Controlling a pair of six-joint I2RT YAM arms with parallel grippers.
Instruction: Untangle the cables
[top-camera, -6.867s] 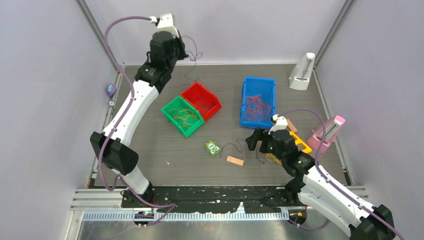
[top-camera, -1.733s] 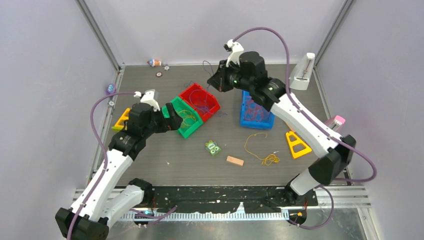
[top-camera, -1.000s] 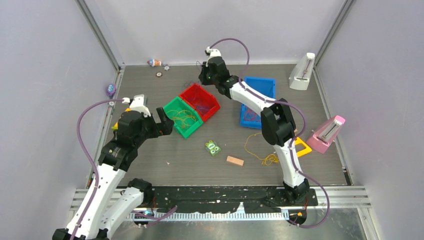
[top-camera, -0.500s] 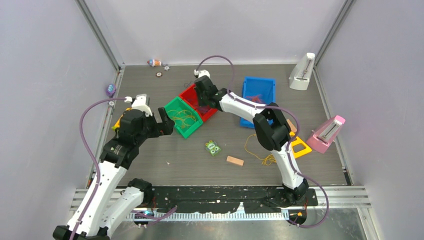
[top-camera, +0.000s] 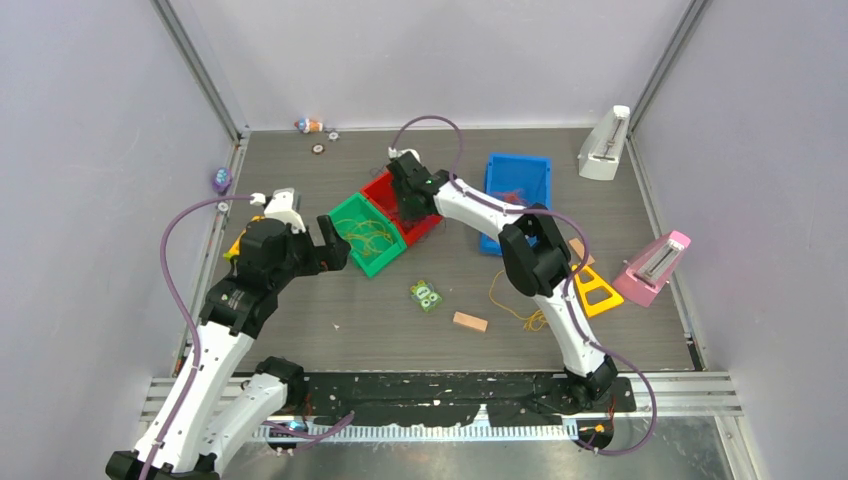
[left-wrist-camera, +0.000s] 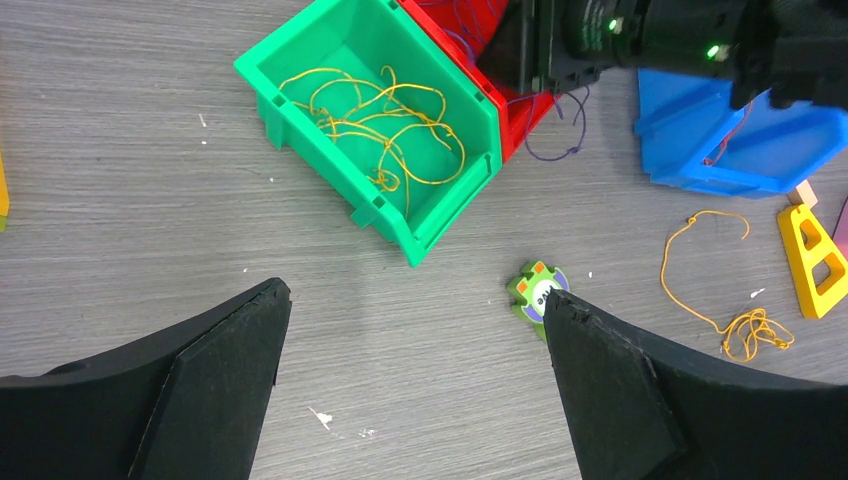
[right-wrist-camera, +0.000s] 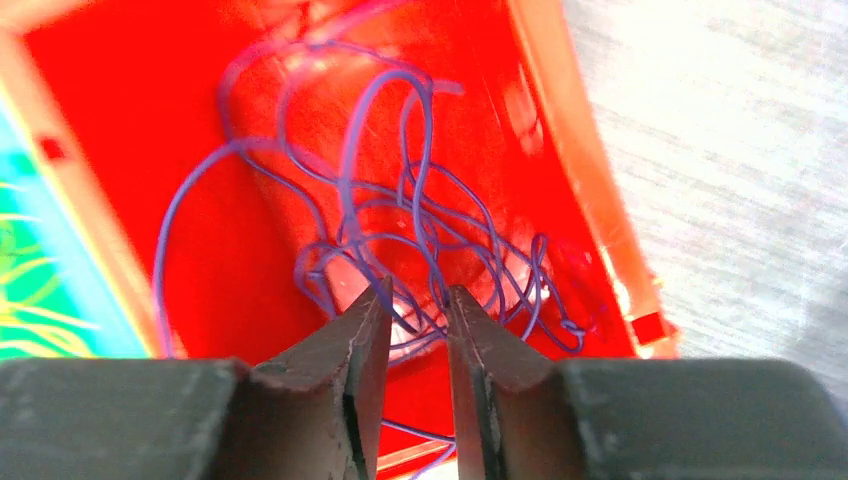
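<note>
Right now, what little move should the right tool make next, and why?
Probably lift the right tool straight up out of the red bin: its jaws stand slightly apart, and the purple wires lie loose on the bin floor, none clearly pinched.

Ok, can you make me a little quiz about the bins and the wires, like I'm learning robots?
1. True or false: the green bin holds yellow wires.
2. Which bin do the right arm's jaws hang over? A: blue. B: the red bin. C: green.
3. Fill in the gap: the red bin's wires are coloured ____.

Key: 1 true; 2 B; 3 purple.
</note>
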